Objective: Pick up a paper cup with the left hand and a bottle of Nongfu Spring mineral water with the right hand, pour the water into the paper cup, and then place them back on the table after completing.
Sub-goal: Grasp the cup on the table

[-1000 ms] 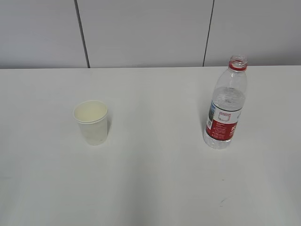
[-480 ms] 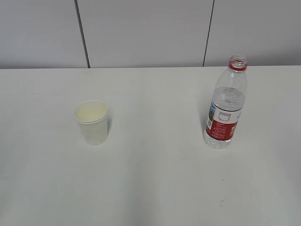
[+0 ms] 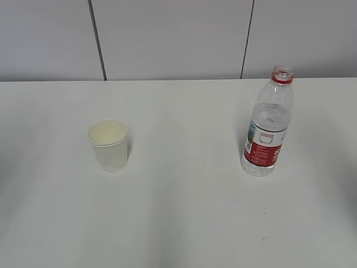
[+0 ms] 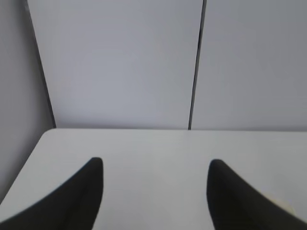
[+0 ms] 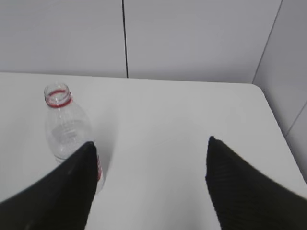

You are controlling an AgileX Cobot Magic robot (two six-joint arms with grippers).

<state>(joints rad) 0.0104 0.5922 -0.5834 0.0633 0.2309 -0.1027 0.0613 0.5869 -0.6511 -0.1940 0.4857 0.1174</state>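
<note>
A white paper cup (image 3: 109, 145) stands upright on the left of the white table (image 3: 184, 218). The Nongfu Spring bottle (image 3: 266, 125), clear with a red label and a red neck ring, stands uncapped on the right with water (image 3: 270, 118) up to its shoulder. Neither arm shows in the exterior view. My left gripper (image 4: 156, 165) is open over bare tabletop; a pale sliver, perhaps the cup's rim (image 4: 284, 205), peeks past its right finger. My right gripper (image 5: 151, 143) is open, with the bottle (image 5: 64, 124) to its left, partly behind the left finger (image 5: 79, 182).
Grey wall panels (image 3: 173, 39) rise straight behind the table's far edge. The table's left corner (image 4: 45, 136) and right corner (image 5: 254, 88) show in the wrist views, each with a side wall close by.
The cup and the bottle stand where they were. Only faint shadows on the tabletop have shifted, from the near middle toward the sides.
</note>
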